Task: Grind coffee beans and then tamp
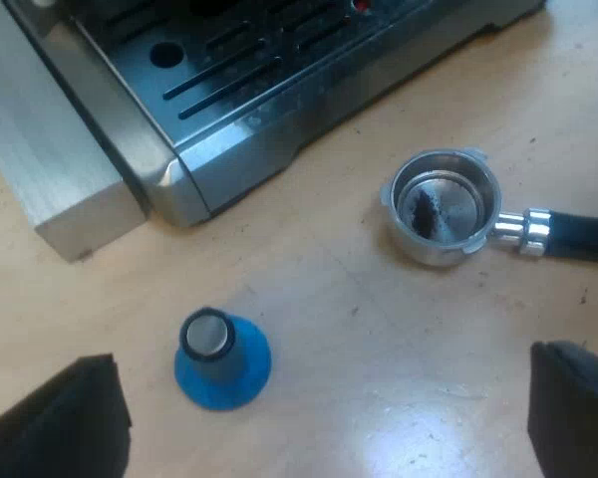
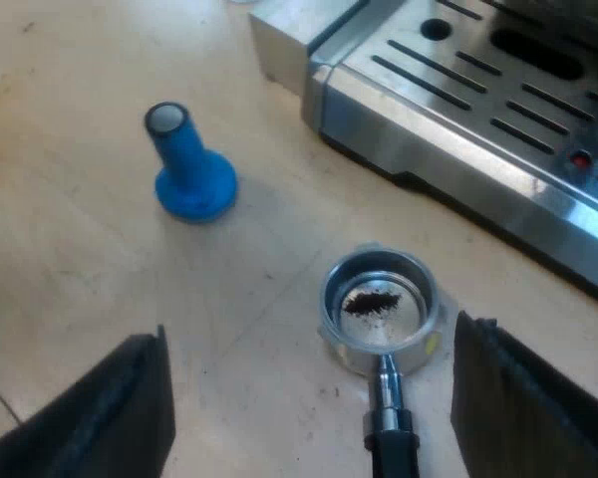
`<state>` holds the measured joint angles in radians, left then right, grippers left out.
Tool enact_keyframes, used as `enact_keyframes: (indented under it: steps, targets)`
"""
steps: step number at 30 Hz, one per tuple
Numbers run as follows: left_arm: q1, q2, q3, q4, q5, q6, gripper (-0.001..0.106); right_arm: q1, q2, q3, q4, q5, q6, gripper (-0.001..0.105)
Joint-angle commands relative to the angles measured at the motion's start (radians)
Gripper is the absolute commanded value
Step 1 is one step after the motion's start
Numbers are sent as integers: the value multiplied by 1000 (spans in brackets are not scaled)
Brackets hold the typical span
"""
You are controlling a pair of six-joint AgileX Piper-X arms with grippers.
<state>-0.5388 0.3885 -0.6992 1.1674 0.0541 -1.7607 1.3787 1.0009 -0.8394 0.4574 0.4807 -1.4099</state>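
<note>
The metal holder (image 1: 445,206) (image 2: 381,309) lies loose on the wooden table, a few dark grounds in its basket, its dark handle (image 1: 578,237) (image 2: 391,443) stretched out from it. A blue tamper (image 1: 220,358) (image 2: 187,167) stands upright on its wide base a short way from the holder. The espresso machine's steel drip tray (image 1: 249,90) (image 2: 478,110) lies beyond both. My left gripper (image 1: 329,418) is open above the table, between the tamper and the holder. My right gripper (image 2: 314,398) is open over the holder's handle, one finger on each side.
A steel block-shaped corner of the machine (image 1: 50,169) (image 2: 289,35) juts onto the table near the tamper. A small red spot (image 2: 580,159) shows on the drip tray. Bare wooden tabletop (image 2: 70,269) spreads around the tamper and holder.
</note>
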Motion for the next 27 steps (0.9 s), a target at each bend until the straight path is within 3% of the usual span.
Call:
enact_keyframes:
  steps: [1, 4, 14, 19, 23, 27]
  targets:
    - [-5, -4, -8, 10, -19, -69, 82, -1, 12, -7, -62, -72, -205, 62]
    - [-5, 1, -8, 10, -42, -100, 82, -1, 26, -7, -83, -102, -255, 62]
    - [-5, 121, -8, 7, -54, -100, 82, -1, 153, -5, -132, -154, -255, 62]
    - [-5, 193, -8, 0, -77, -100, 82, -1, 194, -5, -211, -169, -252, 76]
    - [-5, 233, -8, -18, -122, -100, 82, -1, 202, -5, -220, -169, -238, 77]
    - [30, 295, -8, -52, -125, -100, 82, -1, 202, -5, -223, -169, -233, 77]
